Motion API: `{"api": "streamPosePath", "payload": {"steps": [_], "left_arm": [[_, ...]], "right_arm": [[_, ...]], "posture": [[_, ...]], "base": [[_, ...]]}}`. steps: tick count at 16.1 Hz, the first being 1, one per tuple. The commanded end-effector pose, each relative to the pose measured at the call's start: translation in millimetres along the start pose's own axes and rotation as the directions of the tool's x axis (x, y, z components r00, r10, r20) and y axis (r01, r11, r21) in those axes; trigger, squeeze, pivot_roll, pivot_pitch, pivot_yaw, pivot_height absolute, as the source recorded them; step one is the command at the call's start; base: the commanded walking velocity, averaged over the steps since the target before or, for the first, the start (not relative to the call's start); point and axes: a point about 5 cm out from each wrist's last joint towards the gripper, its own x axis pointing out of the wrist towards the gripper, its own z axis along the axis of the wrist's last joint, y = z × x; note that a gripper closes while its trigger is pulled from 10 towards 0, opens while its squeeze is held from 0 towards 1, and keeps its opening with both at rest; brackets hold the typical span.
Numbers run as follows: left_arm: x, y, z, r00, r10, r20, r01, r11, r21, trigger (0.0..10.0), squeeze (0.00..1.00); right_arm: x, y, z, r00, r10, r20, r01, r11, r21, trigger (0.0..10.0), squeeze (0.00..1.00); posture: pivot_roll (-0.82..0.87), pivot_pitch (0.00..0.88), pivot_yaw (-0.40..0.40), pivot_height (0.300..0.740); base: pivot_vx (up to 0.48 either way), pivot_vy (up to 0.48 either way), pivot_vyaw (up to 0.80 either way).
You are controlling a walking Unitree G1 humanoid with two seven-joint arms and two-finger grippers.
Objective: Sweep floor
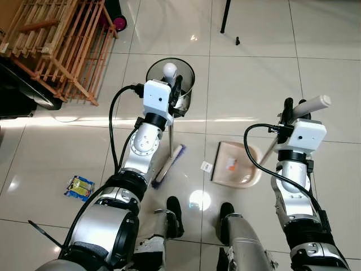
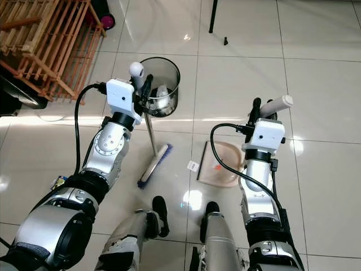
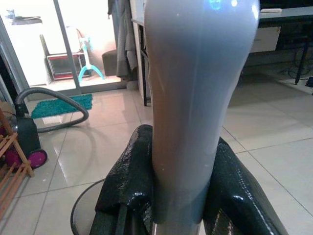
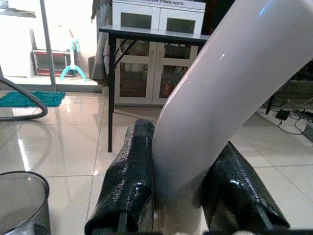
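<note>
Left eye view: at lower left of the frame a snack packet lies on the tiled floor. At centre, the broom head rests beside the dustpan. The left claw pinches the broom handle; the right claw pinches the dustpan handle. Farther up stands a wire wastebasket, with a wooden rack at upper left.

Wooden slatted rack well to the left of my left gripper, black stand leg ahead to its right, vacuum cleaner and teal mat beyond it, black table, white cabinet behind.
</note>
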Motion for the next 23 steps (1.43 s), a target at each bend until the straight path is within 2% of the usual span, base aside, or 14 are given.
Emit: {"api": "streamPosePath", "payload": {"steps": [1,6,7,9,12,16,23], "left_arm": [[-9.1,-1.3,-9.2,1.0,-0.004,-0.03,0.004,1.0,-0.006,10.0,0.0],[-11.9,0.3,-12.3,0.999,0.019,-0.042,-0.019,1.0,-0.009,10.0,0.0],[-12.0,-0.5,-13.5,0.998,0.035,-0.051,-0.036,0.999,-0.019,10.0,0.0],[-11.5,-5.7,-14.1,0.998,0.042,-0.055,-0.044,0.999,-0.029,10.0,0.0],[-10.1,-13.8,-10.2,0.999,0.02,-0.025,-0.021,0.999,-0.04,10.0,0.0],[-11.1,-5.7,-9.5,1.0,0.026,-0.017,-0.026,0.999,-0.022,10.0,0.0],[-17.7,-3.1,-14.2,1.0,0.0,-0.029,-0.001,1.0,-0.018,10.0,0.0]], "right_arm": [[-12.3,2.1,-13.8,0.997,0.009,-0.081,-0.008,1.0,0.01,10.0,0.0],[-11.6,5.2,-13.0,0.997,0.036,-0.069,-0.036,0.999,-0.003,10.0,0.0],[-12.1,3.8,-13.9,0.997,0.032,-0.072,-0.032,0.999,-0.011,10.0,0.0],[-13.2,1.6,-14.5,0.997,0.03,-0.072,-0.033,0.999,-0.038,10.0,0.0],[-6.8,-4.8,-3.8,1.0,0.009,-0.024,-0.01,1.0,-0.021,10.0,0.0],[0.4,-14.4,9.4,1.0,0.004,0.021,-0.004,1.0,-0.007,10.0,0.0],[6.5,-31.9,10.8,0.999,0.044,-0.026,-0.044,0.999,-0.007,10.0,0.0]], "posture": [[0.07,0.355,0.127,0.74],[0.07,0.35,0.122,0.74],[0.07,0.371,0.121,0.74],[0.06,0.37,0.121,0.74],[0.05,0.361,0.117,0.74],[0.05,0.362,0.109,0.74],[0.03,0.351,0.114,0.74]], "base": [[0.0,0.0,0.0],[0.0,0.0,0.0],[0.0,0.0,0.0],[0.0,0.0,0.0],[0.0,0.0,0.0],[0.0,0.0,0.0],[0.0,0.0,0.0]]}}
